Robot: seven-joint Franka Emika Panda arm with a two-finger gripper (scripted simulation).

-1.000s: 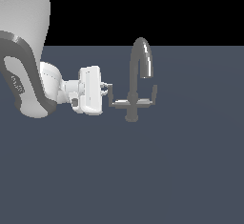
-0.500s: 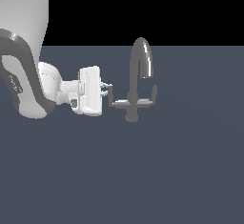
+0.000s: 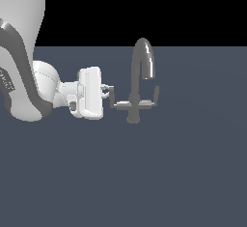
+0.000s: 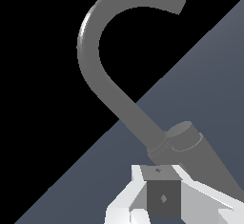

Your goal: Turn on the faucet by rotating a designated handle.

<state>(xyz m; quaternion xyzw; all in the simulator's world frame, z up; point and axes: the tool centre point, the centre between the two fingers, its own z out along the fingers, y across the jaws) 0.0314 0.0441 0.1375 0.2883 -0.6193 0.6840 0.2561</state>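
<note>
Grey handle (image 3: 113, 99), hand (image 3: 107, 91): both unmoved.

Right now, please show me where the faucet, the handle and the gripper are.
faucet (image 3: 143, 57): exterior view, on the arched spout.
handle (image 3: 112, 95): exterior view, on the upturned tip beside the gripper.
gripper (image 3: 109, 90): exterior view, between the fingertips, at the handle's tip.
</note>
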